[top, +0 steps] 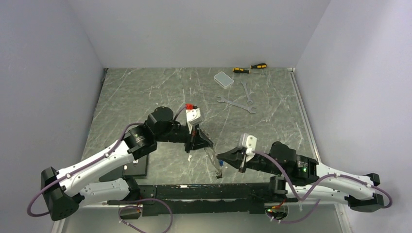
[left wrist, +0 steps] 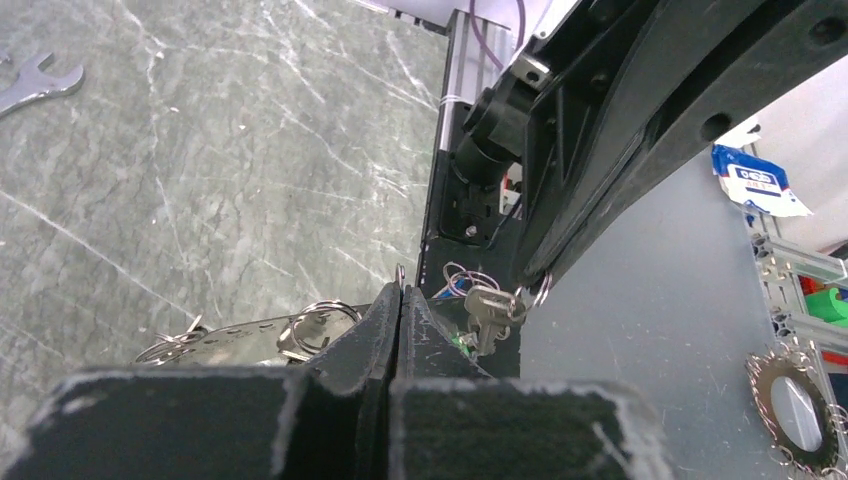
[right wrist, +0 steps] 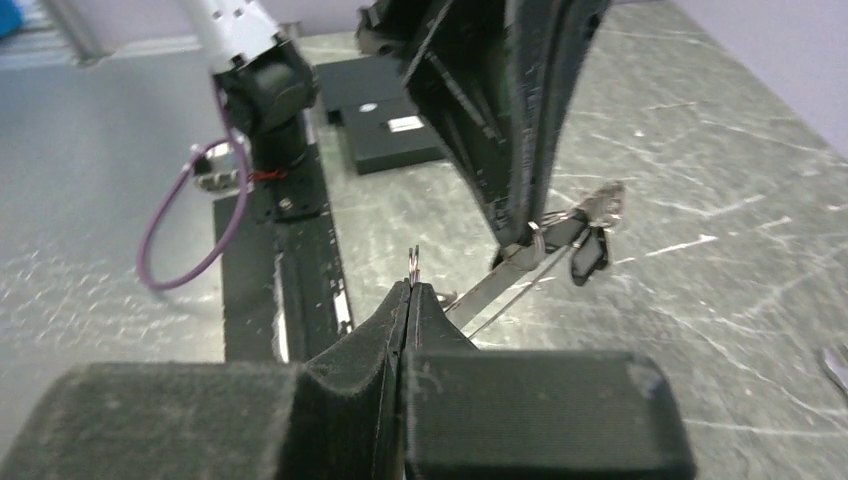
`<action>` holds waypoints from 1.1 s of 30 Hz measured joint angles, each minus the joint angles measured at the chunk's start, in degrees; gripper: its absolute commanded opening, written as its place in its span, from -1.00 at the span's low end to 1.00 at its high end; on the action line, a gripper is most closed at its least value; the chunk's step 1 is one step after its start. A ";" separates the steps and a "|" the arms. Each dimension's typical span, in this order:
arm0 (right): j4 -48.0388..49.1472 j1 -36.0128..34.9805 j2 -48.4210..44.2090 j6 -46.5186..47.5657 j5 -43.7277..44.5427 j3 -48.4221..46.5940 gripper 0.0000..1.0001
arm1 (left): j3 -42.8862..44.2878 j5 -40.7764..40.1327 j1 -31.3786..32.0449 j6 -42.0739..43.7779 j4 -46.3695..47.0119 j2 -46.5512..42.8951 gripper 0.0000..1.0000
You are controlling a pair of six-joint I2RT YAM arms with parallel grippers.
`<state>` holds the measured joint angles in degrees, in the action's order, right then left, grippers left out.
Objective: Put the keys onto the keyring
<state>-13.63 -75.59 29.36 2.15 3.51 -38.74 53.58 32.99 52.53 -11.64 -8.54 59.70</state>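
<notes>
Pinching keyring (right wrist: 415, 260): L end effector (left wrist: 400, 300); pinching a key's small ring: R end effector (right wrist: 413, 295); both clamped tight; keys (left wrist: 488, 310) dangling btwn tips.

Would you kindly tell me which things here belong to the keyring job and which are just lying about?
Job: keys; keyring; left pincer; right pincer, left shut on the keyring, right on a key's small ring.
Lying about: larger wrench; smaller wrench; two screwdrivers; clear plastic box; black slab.

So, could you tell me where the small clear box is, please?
In the top view the clear box lies far back, right of centre, just left of the screwdrivers, beyond the wrenches.
</notes>
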 measured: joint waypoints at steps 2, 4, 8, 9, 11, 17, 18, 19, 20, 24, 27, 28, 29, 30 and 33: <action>-0.57 0.00 1.07 0.66 -2.97 -0.37 -1.00 | 0.00 0.87 0.02 0.17 -0.15 -0.85 -1.00; -1.01 0.02 1.88 1.20 -5.79 -1.03 -1.00 | 0.00 1.62 0.02 0.42 -0.72 -1.84 -1.00; -1.51 0.02 2.82 2.03 -12.46 -2.67 -1.00 | 0.00 2.69 0.07 1.51 -2.49 -3.78 -1.00; -1.86 0.02 2.91 2.32 -14.82 -3.26 -1.00 | 0.00 3.02 0.07 1.84 -3.08 -4.17 -1.00; -2.38 0.02 2.89 2.86 -19.08 -4.20 -1.00 | 0.00 3.58 0.07 2.56 -3.89 -4.76 -1.00; -3.15 0.02 1.73 5.97 -31.65 -5.68 -1.00 | -0.98 4.81 0.07 4.52 -6.40 -6.40 -1.00; -3.30 0.02 1.60 6.84 -33.75 -5.92 -1.00 | -1.07 4.92 0.07 4.76 -6.82 -6.54 -1.00; -3.56 0.02 1.55 7.65 -35.60 -6.19 -1.00 | -1.18 5.07 0.07 5.03 -7.13 -6.67 -1.00; -3.80 0.02 1.60 8.52 -37.09 -6.45 -1.00 | -1.22 5.20 0.04 5.20 -7.41 -6.75 -1.00; -6.23 0.02 2.49 11.74 -40.39 -8.22 -1.00 | -1.25 5.88 0.07 5.86 -8.50 -7.26 -1.00; -8.57 0.13 3.69 13.88 -41.16 -9.97 -1.00 | -1.29 6.75 0.07 6.05 -8.94 -7.76 -1.00; -9.33 0.20 3.96 14.43 -41.46 -10.43 -1.00 | -1.33 7.02 0.04 6.05 -9.05 -8.07 -1.00; -10.27 0.31 4.13 14.95 -41.83 -10.86 -1.00 | -1.40 7.28 0.04 6.05 -9.03 -8.35 -1.00; -10.97 0.46 4.24 15.45 -42.49 -11.19 -1.00 | -1.51 7.58 0.07 6.05 -9.09 -8.72 -1.00; -13.00 0.72 4.50 16.44 -44.63 -12.35 -1.00 | -1.62 8.48 0.07 6.03 -9.55 -9.73 -1.00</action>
<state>-26.63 -74.87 33.87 18.59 -41.12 -51.09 51.96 41.47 52.60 -5.61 -18.09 49.98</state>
